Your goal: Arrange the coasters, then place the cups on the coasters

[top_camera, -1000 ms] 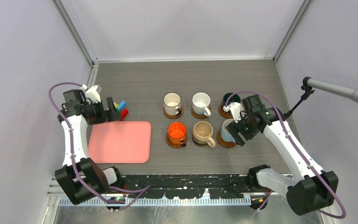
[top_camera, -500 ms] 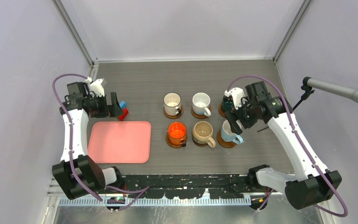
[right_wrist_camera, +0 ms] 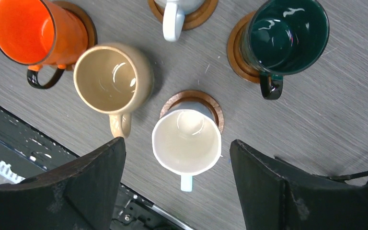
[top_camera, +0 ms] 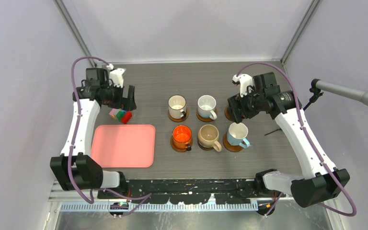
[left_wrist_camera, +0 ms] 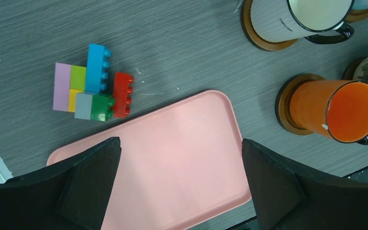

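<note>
Six cups stand in two rows, each on a brown coaster. The far row has a white cup, a second white cup and the dark green cup, which my right arm mostly hides from above. Nearer are the orange cup, the tan cup and the light blue cup. The light blue cup sits upright on its coaster. My right gripper hangs open above it, touching nothing. My left gripper is open and empty over the pink tray.
Toy blocks lie beyond the pink tray, left of the cups. A microphone on a stand reaches in from the right wall. Walls close in the table at left, right and back.
My right gripper has let go of the light blue cup, opened and risen back from it. My left arm has swung up and a little to the right.
</note>
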Available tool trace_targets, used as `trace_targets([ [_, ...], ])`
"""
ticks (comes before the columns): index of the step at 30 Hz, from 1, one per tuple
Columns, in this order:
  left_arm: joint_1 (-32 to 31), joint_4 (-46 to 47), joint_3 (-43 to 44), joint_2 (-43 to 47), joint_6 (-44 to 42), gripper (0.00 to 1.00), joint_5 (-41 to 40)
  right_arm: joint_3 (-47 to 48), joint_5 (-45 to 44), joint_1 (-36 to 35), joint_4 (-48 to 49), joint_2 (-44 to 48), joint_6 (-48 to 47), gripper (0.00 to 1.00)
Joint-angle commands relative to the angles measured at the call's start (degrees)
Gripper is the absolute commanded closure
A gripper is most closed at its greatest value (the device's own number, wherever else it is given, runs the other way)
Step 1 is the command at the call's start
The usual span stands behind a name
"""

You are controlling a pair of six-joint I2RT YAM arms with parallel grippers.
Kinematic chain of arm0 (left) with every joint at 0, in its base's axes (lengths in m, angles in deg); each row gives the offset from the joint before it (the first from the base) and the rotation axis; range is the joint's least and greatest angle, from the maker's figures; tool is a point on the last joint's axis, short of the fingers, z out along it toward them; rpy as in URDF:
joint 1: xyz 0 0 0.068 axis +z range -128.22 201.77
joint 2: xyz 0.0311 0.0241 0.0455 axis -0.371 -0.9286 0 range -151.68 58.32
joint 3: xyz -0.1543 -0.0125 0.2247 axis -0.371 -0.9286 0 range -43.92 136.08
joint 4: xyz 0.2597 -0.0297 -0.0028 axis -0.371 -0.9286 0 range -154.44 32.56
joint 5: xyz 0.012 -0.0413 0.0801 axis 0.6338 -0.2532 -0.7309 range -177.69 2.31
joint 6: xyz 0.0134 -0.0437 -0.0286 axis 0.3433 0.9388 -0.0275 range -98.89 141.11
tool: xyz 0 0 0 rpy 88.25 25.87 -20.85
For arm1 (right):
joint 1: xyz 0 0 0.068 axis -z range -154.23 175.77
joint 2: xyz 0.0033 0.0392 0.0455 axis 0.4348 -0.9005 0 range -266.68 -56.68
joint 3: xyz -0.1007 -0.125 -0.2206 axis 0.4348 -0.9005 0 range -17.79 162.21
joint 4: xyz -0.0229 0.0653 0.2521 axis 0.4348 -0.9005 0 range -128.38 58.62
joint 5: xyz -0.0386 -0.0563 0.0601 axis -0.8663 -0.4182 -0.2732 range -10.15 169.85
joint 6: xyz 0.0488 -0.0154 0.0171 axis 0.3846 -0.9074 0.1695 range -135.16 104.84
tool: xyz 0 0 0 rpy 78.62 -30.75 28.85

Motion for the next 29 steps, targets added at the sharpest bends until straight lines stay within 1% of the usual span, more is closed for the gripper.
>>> trace_targets([
  [1,-5.2,-2.5,3.9,-2.2,-1.1,0.0,-3.6,-0.7,2.3,0.5,6.0,0.8,3.8,0.16],
  [3,-8.9,-2.9,4.7,-3.2,-1.0,0.0,-6.9,-2.1,2.4,1.0,7.2,1.5,4.4,0.16],
  [6,-15.9,-1.4,4.4,-3.9,-0.4,0.0,-14.7,-3.4,3.6,2.6,8.3,1.8,4.8,0.16],
  [8,-18.8,-0.5,3.8,-4.1,0.0,0.0,-16.5,-4.3,4.6,4.7,9.6,1.9,5.1,0.16],
  [11,-21.6,0.8,3.2,-3.9,1.3,0.0,-16.6,-6.0,6.2,7.9,11.6,1.9,5.6,0.16],
  [15,-22.3,1.7,1.7,-4.0,2.3,0.0,-14.3,-7.8,8.1,10.7,13.3,1.6,6.6,0.16],
  [21,-22.3,2.8,0.0,-4.0,3.0,0.0,-14.9,-10.2,8.6,11.0,15.7,1.8,7.9,0.16],
  [29,-22.3,3.3,-0.3,-3.9,3.5,0.0,-17.0,-9.9,9.1,11.2,15.8,1.2,8.0,0.16],
])
